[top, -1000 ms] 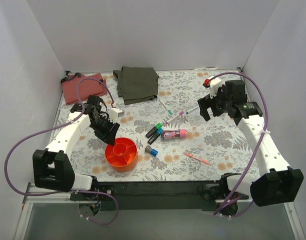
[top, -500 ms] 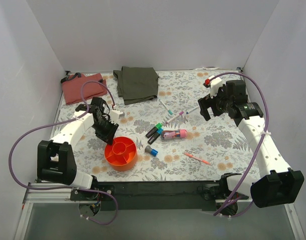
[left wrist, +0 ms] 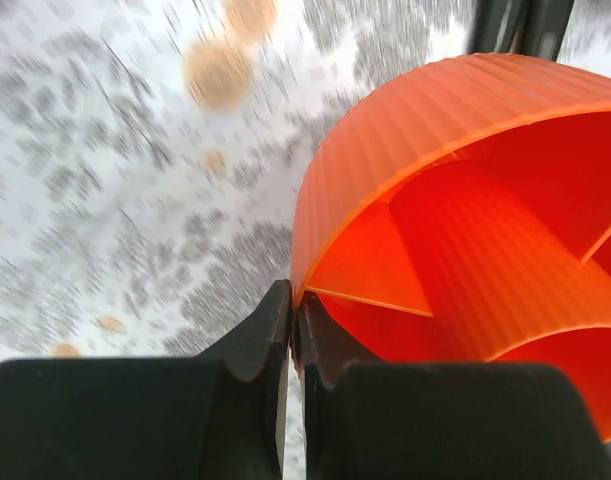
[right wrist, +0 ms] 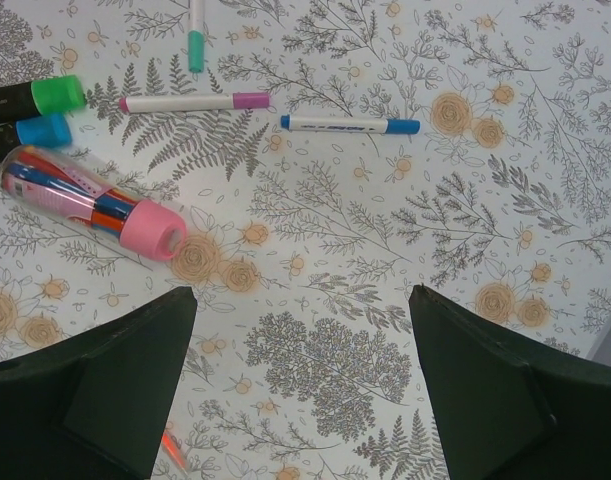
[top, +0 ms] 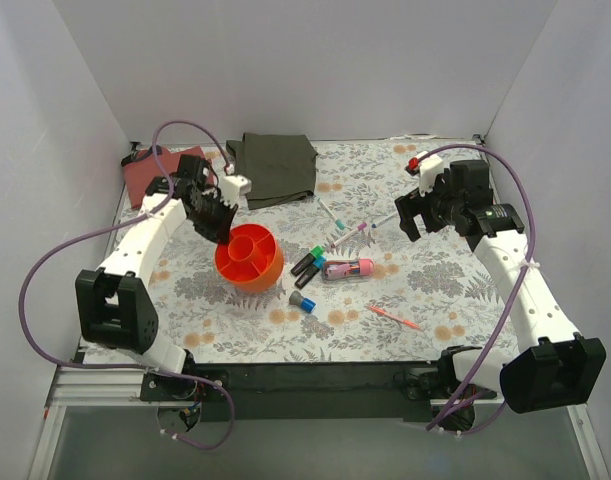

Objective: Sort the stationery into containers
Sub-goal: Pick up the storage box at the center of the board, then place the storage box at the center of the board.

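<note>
Left gripper has the orange bowl by its rim, jaws clamped on the wall, bowl left of centre in the overhead view. Right gripper hangs upper right, jaws wide apart over the floral table. Pens, markers and the pink tube lie scattered mid-frame.

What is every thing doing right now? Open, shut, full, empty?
Orange bowl: pinched at rim, looks empty.
Left gripper: shut on that rim.
Right gripper: open, holding nothing.
Pink tube: lying down, capped, pens inside.
Green-capped marker: capped, lying flat.
Olive cloth: folded.
</note>
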Controlling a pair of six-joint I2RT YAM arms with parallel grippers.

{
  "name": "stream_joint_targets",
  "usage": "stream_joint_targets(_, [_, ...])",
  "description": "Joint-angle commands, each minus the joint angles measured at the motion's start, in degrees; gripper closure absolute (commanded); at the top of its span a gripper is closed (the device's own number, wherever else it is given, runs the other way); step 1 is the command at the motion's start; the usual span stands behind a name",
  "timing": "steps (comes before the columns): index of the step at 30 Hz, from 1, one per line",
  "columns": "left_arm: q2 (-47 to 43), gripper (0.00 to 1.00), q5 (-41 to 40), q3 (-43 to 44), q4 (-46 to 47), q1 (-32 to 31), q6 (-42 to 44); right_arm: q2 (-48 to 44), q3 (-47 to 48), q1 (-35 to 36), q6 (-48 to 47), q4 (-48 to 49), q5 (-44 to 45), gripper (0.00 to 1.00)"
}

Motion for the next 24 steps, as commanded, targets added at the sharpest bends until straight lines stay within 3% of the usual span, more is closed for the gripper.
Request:
stream_joint_targets(1, [5.9, 1.0, 3.2, 9.2, 4.9, -0.2, -2.8, 0.7, 0.3, 0.1, -0.1, 2.2, 0.7, 0.04])
stream_joint_targets(7, [22.5, 1.0, -0.6, 26.0, 7.7, -2.7, -5.2, 3.1, 1.9, 0.2, -0.8, 2.9, 0.3, 0.04])
stream_joint_targets(11, [30.6, 1.0, -8.1, 35.1, 7.5, -6.8, -5.9, 4.6, 3.5, 0.2, -1.6, 3.1, 1.1, 0.04])
stream_joint_targets(16, [40.2, 1.0, -12.1, 51.3, 0.5, -9.4, -8.5, 5.3, 3.3, 0.2, -2.2, 3.6, 0.9, 0.04])
stream_joint_targets(19, [43.8, 1.0, -13.1, 55.1, -3.1, -10.2, -8.6, 5.2, 2.3, 0.1, -2.2, 4.1, 0.6, 0.04])
stream_joint_targets(24, [42.8, 1.0, -14.0, 52.1, -3.3, -11.0, -8.2, 5.1, 0.4, 0.1, -2.7, 4.9, -0.6, 0.04])
